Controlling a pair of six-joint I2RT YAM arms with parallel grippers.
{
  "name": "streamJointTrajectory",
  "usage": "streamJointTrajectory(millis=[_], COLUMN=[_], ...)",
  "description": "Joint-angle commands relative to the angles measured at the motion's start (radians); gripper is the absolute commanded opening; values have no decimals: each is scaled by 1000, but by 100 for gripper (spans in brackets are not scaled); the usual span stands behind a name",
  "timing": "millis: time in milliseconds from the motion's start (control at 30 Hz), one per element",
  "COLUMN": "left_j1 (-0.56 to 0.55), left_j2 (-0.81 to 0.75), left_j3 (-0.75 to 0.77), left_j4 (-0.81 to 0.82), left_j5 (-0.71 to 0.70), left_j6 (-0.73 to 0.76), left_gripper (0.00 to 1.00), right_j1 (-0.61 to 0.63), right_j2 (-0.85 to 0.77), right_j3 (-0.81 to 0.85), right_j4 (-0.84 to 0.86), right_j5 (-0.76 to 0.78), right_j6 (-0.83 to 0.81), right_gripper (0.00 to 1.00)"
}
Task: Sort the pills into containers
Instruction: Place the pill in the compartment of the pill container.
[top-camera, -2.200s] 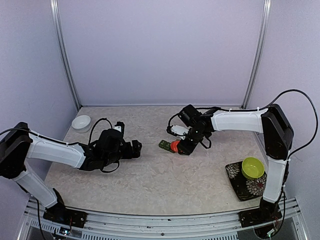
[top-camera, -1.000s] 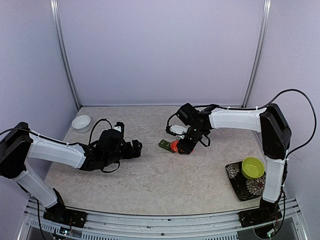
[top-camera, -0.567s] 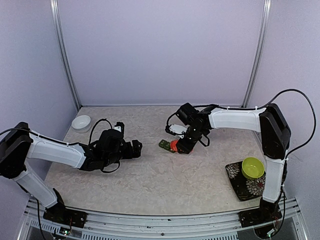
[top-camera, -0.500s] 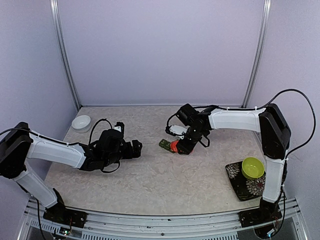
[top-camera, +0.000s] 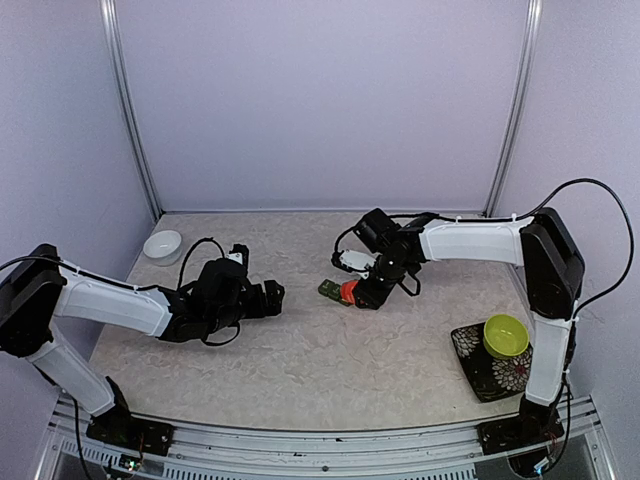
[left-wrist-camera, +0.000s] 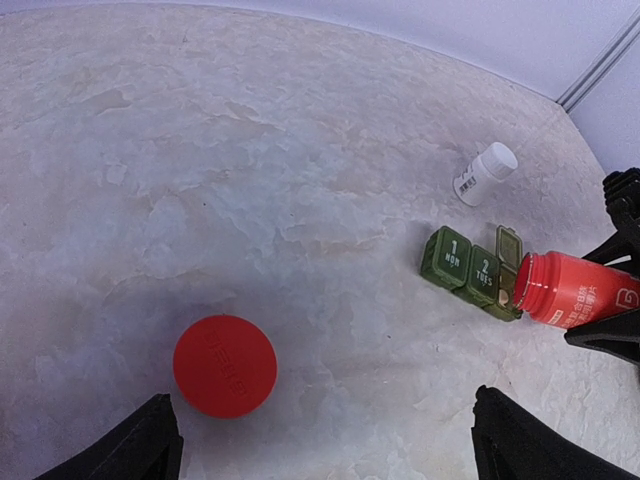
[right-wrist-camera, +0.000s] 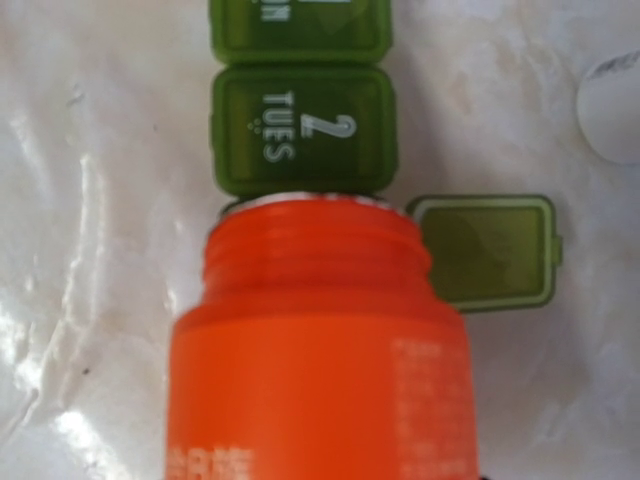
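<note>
Room: lilac walls all round, with a pale, stone-look counter (top-camera: 320, 370) below them.
Right gripper: the right gripper (top-camera: 364, 293) is clamped on the red-orange bottle (right-wrist-camera: 315, 340), one finger on each side. It holds the bottle tipped over with the mouth low, so I think it wants the pills to roll out.
Bottle mouth: it has no cap on and sits right over the end of the pill box (left-wrist-camera: 470, 270). No pills show, so I cannot tell if any have dropped.
Pill box: it lies flat near the middle of the counter. The little box marked "2 TUES" (right-wrist-camera: 305, 130) is shut. The open lid (right-wrist-camera: 485, 250) of the third one is flipped out to the side, so that one is ready to be filled.
Left gripper: the left gripper (left-wrist-camera: 325, 445) has its fingers wide apart and holds nothing. It hangs low over the counter, well apart from the pill box, maybe to stay out of the way.
Red cap: the red cap (left-wrist-camera: 224, 365) lies flat in front of the left gripper, off the bottle so it can pour.
Farther out: a white bottle (left-wrist-camera: 482, 173) lies past the pill box. A white bowl (top-camera: 162, 244) sits at the far left. A lime-green bowl (top-camera: 505, 335) sits on a flowery mat (top-camera: 470, 345) at the right.
</note>
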Motion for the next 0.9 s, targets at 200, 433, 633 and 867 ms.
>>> streamJointTrajectory(millis=[200, 433, 633, 867], left_j1=[-9, -10, -10, -12], left_j2=[13, 15, 15, 15], left_j3=[-3, -5, -5, -6], left_j4=[12, 14, 14, 13], left_j5=[2, 2, 0, 1], left_j6=[-1, -3, -5, -7], left_gripper=[99, 99, 99, 99], right_j1=[11, 12, 11, 11], right_j2=[-60, -72, -89, -119], right_j3=[-21, -42, -59, -109], right_j4=[38, 51, 71, 129], right_j5=[0, -4, -4, -11], right_j6=[11, 18, 20, 24], right_gripper=[31, 31, 31, 31])
